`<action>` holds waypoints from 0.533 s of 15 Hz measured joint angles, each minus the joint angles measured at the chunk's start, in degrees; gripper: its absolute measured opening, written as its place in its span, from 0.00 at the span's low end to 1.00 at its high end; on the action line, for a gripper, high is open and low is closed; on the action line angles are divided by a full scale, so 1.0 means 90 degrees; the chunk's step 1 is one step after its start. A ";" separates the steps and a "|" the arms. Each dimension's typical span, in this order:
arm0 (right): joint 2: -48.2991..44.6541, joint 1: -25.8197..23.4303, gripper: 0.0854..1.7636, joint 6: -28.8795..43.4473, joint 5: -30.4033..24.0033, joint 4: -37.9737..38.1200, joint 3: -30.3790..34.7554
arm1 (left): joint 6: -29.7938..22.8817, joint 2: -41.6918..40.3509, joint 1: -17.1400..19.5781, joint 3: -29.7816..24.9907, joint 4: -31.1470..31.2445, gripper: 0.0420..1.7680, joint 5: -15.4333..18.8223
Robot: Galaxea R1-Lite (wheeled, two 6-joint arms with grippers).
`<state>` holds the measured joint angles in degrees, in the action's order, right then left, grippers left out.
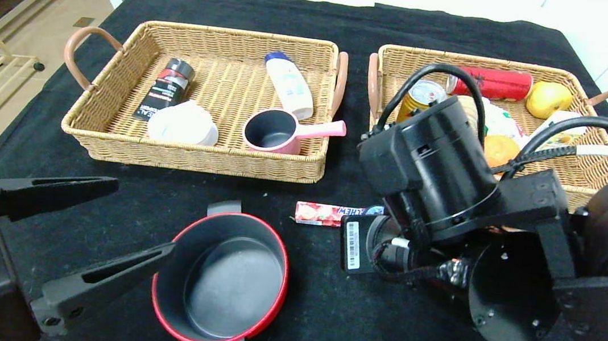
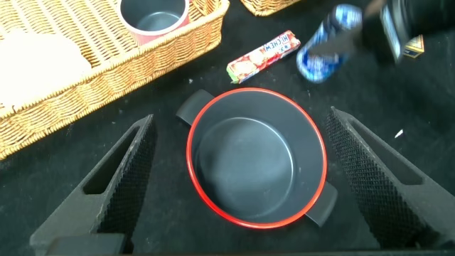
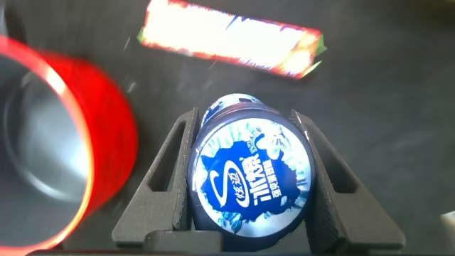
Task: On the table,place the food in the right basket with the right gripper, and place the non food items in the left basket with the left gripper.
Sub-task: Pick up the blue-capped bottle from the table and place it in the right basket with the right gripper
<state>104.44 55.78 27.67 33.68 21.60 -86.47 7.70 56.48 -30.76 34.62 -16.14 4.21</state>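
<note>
Presently: blue-lidded jar (image 3: pixel 250 173) is clamped between the right gripper (image 3: pixel 249 178) fingers, centre of the right wrist view, beside the Hi-Chew stick (image 1: pixel 327 214). Left gripper (image 1: pixel 103 227), lower left in the head view, is spread wide, empty, flanking the red pot (image 1: pixel 220 278).

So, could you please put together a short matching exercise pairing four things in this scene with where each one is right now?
Things:
1. blue-lidded jar
2. red pot
3. pink saucepan
4. Hi-Chew stick

Places:
A. inside the left basket
B. lying on the black cloth, in front of the gap between the two baskets
C. between the fingers of the right claw
D. on the table just ahead of the open left claw

Pairs: 1-C, 2-D, 3-A, 4-B
</note>
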 joint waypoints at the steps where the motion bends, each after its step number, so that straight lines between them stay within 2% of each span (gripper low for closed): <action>1: -0.0061 -0.0158 0.48 -0.0056 0.0005 -0.0012 -0.0049 | -0.0003 0.0003 0.0000 0.0000 0.0000 0.97 0.0000; 8: -0.0267 -0.1151 0.48 -0.0318 0.0008 -0.0066 -0.0982 | 0.0000 -0.0012 0.0000 0.0003 0.0000 0.97 0.0000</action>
<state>102.04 45.42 24.81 33.76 21.00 -95.31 7.70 56.37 -30.76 34.65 -16.14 4.21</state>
